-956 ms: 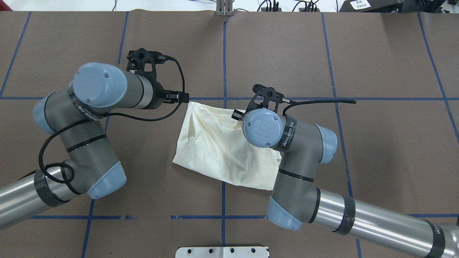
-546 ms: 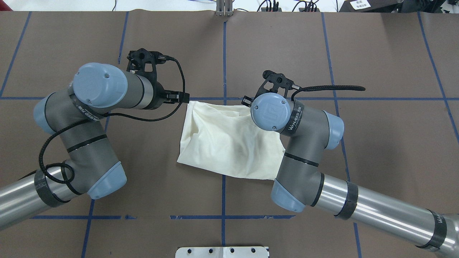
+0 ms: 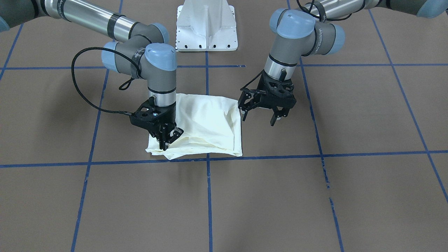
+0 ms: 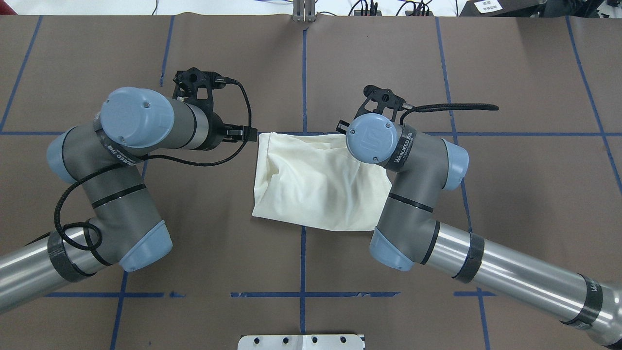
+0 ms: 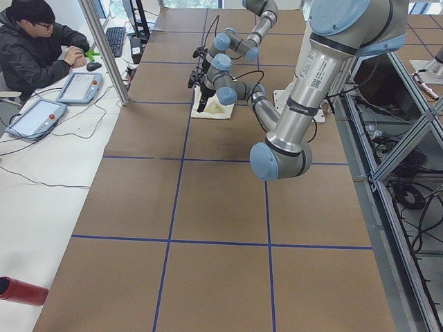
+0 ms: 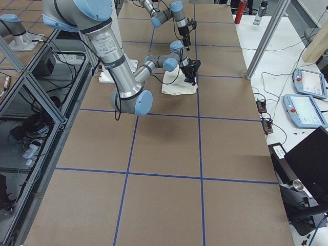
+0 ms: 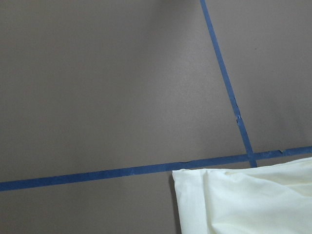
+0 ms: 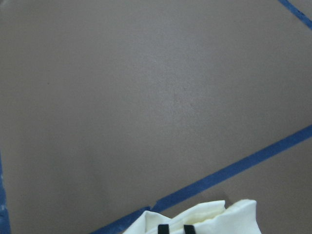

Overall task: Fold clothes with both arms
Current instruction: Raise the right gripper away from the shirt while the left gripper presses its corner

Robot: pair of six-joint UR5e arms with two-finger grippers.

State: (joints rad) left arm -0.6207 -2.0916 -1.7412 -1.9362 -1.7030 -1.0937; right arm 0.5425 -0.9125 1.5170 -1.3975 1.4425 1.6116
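One cream-white shirt (image 3: 206, 120) is seen as a folded, rumpled bundle on the brown-covered table (image 3: 332, 196), plain cream side up. It is laid on the robot's side of a blue tape crossing (image 3: 207, 158), and its far edge is set along the tape there, touching or almost touching it.

The right gripper (image 3: 167, 139) is found just to the robot's right of that tape crossing, pointed down at the shirt's far corner. Its jaws are drawn nearly together on a raised fold of cloth. In the right wrist view two black fingertips (image 8: 164, 228) are shown close side by side, with cream fabric bunched around them.

The left gripper (image 3: 259, 117) is held to the robot's left of the tape crossing and a little nearer the robot, just beside the shirt's side edge. Its jaws are spread wide and nothing is held between them. The nearer finger does not touch the cloth. In the left wrist view only a shirt corner and the tape lines are shown.
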